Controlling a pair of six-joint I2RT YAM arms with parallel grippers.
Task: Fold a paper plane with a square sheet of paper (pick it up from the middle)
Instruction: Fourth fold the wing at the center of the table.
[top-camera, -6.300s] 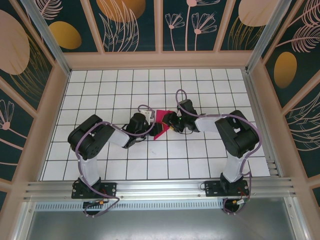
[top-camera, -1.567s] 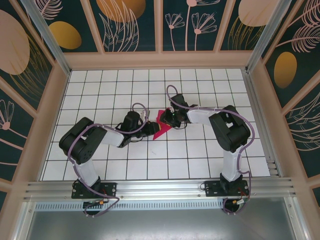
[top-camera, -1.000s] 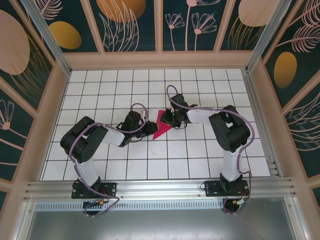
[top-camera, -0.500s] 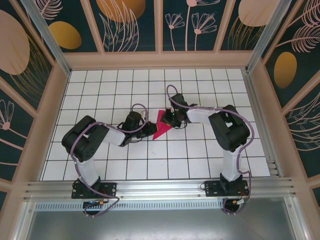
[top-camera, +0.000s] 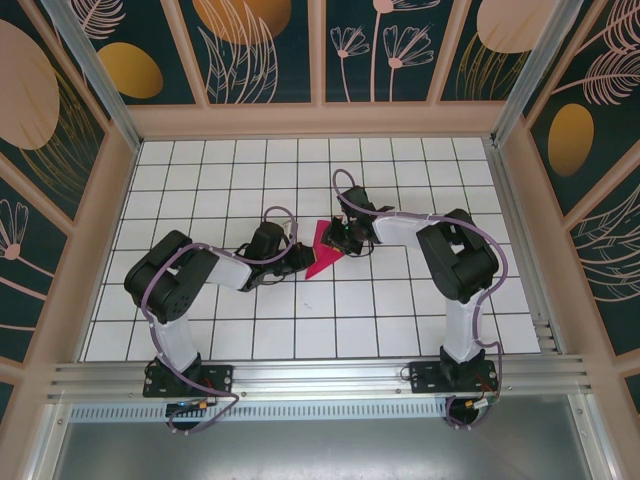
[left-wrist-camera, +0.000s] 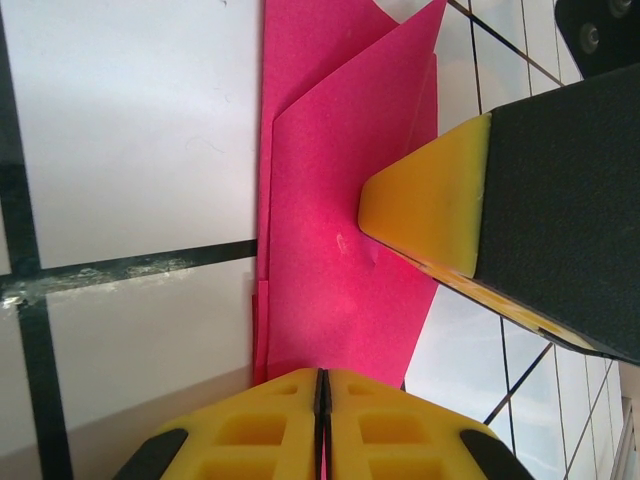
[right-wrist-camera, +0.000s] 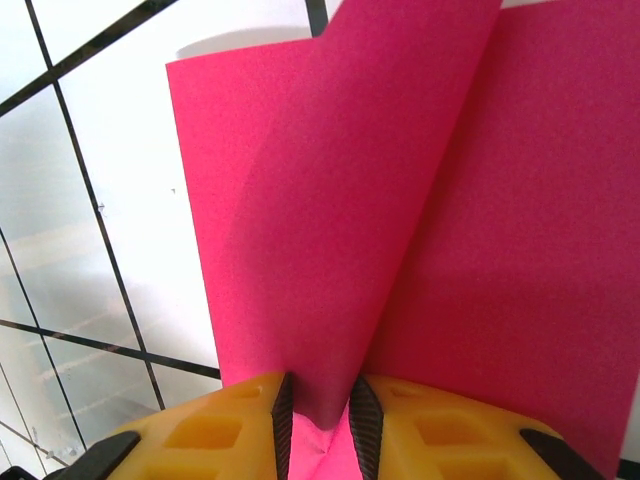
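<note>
the paper (top-camera: 320, 252) lies in the middle of the desk (top-camera: 400, 300) between the two arms. it is part-folded into a narrow pointed shape with overlapping layers.

the left jaws are together, with their tips on the paper's near end. i cannot tell whether they pinch a layer or only press it down. the right jaws are apart, with their tips down on a flap of the folded paper in the right wrist view. in the left wrist view one right fingertip (left-wrist-camera: 425, 215) sits against the upper layer.

the step looks like laying this flap over to make a crease, while the left side anchors the rest.

- **anchor:** the left side should hold firm and not move, so the lower layers do not slide on the smooth tiles.
- **carry:** the right arm should take the flap across in a low arc. its edge should line up with the centre fold before it goes flat.
- **tension:** thin paper will buckle or tear if it is pulled against the anchor, so leave a little slack.
- **release:** let go only once the flap lies flat. then press along the fold from the anchored end toward the point.
</note>
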